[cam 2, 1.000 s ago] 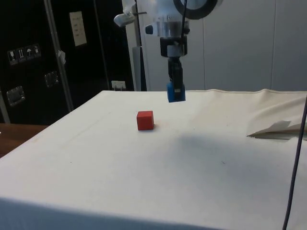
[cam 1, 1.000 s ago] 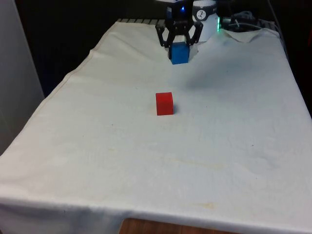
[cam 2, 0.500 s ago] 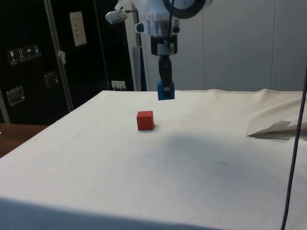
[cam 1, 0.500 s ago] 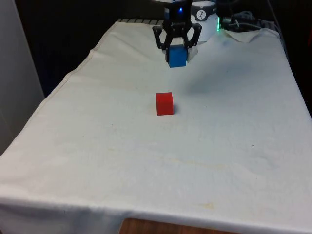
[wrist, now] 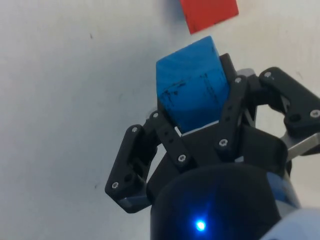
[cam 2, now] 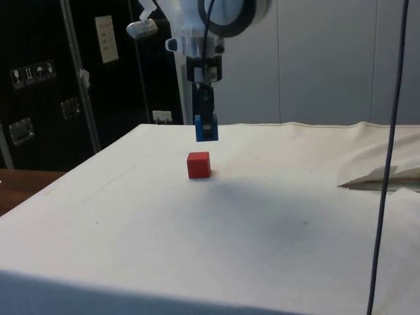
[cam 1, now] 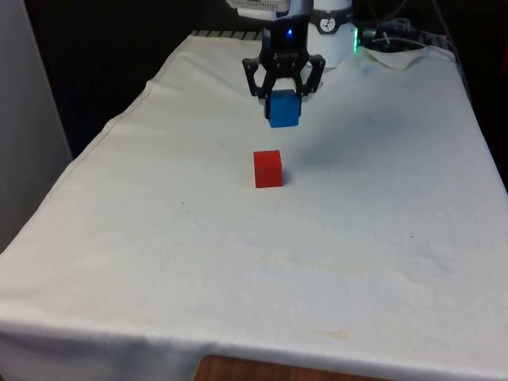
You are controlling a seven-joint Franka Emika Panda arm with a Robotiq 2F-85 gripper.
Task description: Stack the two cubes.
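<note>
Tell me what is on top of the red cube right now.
Nothing rests on the red cube; its top face is bare. The blue cube hangs in the air, gripped by the pincer, not yet directly over it. The red cube's underside is hidden against the cloth.

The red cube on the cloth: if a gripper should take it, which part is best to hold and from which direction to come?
Come straight down from above and close on two opposite upright faces of the red cube. It sits flat on the cloth with space on all sides, and its faces are flat and parallel.

The claw [cam 1: 283, 99] hangs above the table, fingers clamped inward.
</note>
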